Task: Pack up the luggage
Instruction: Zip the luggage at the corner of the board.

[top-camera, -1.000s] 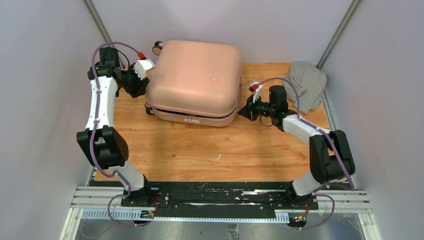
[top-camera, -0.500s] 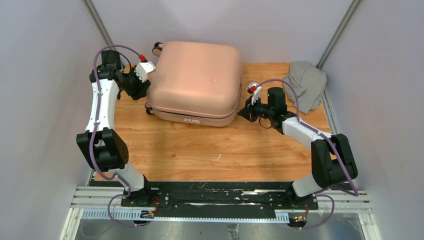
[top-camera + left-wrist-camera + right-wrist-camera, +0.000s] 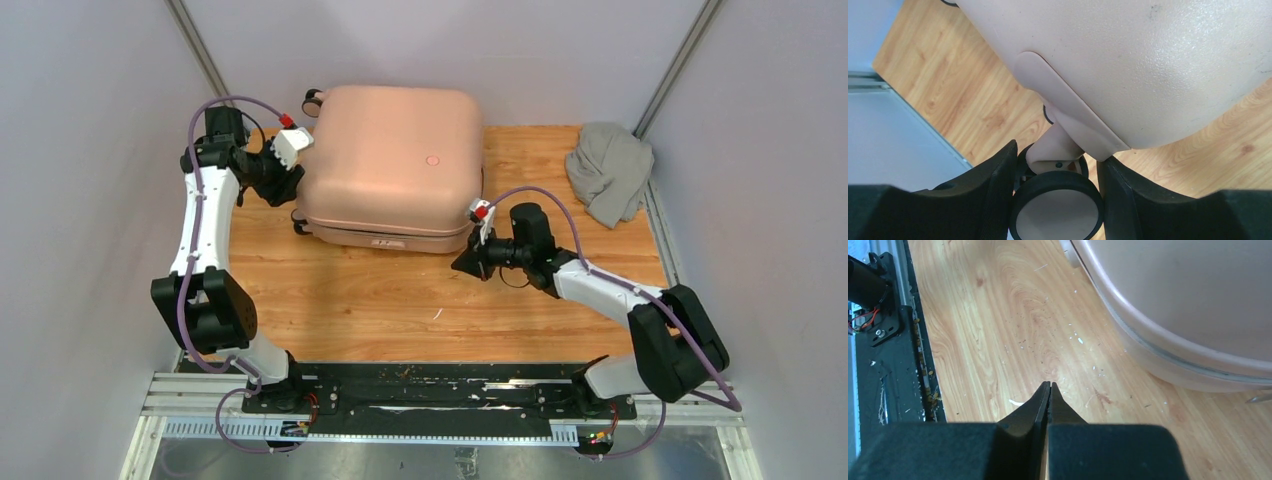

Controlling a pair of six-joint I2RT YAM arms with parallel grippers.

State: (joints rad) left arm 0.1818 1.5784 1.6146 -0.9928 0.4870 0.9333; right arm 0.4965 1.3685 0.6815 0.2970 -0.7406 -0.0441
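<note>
The luggage [image 3: 390,165], a pale pink hard-shell suitcase, lies closed on the wooden table with its round emblem [image 3: 432,159] facing up. My left gripper [image 3: 284,184] is at its left side, shut on one black caster wheel [image 3: 1057,205]; both fingers [image 3: 993,190] press the wheel below the pink shell [image 3: 1148,60]. My right gripper [image 3: 463,265] is shut and empty, low over the table just off the suitcase's near right corner. In the right wrist view its tips [image 3: 1049,384] point at bare wood, with the shell [image 3: 1198,315] to the upper right.
A grey cloth bundle [image 3: 610,170] lies at the back right of the table [image 3: 400,300]. Another caster wheel [image 3: 313,98] sticks out at the suitcase's back left. Grey walls stand on three sides; the black base rail [image 3: 440,385] runs along the near edge.
My right arm has swung from the suitcase's right side toward the near edge and left, to its near right corner. The left gripper and suitcase shifted slightly.
</note>
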